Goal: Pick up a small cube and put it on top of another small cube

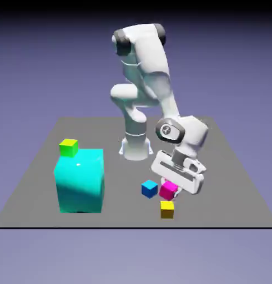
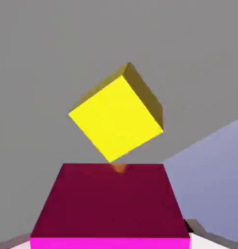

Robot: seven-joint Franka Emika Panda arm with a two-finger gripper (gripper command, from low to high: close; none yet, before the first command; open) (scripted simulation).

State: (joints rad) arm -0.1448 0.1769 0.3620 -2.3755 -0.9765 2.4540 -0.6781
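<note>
The small magenta cube (image 1: 168,190) is held above the grey table, toward the exterior view's right of middle. My gripper (image 1: 175,185) is down over it, the white hand tilted above. In the hand view the magenta cube (image 2: 111,204) fills the bottom between the jaws of the gripper (image 2: 111,244), whose pale tips just show at its two lower corners, pressed to its sides. A yellow small cube (image 1: 167,209) lies just in front of it, and it appears beyond the magenta cube as the yellow cube (image 2: 118,114). A blue small cube (image 1: 149,188) sits close beside the magenta one.
A large cyan cylinder lies on its side at the exterior view's left with a small yellow-green cube (image 1: 69,147) on top of it. The table's front edge (image 1: 132,226) runs just in front of the yellow cube.
</note>
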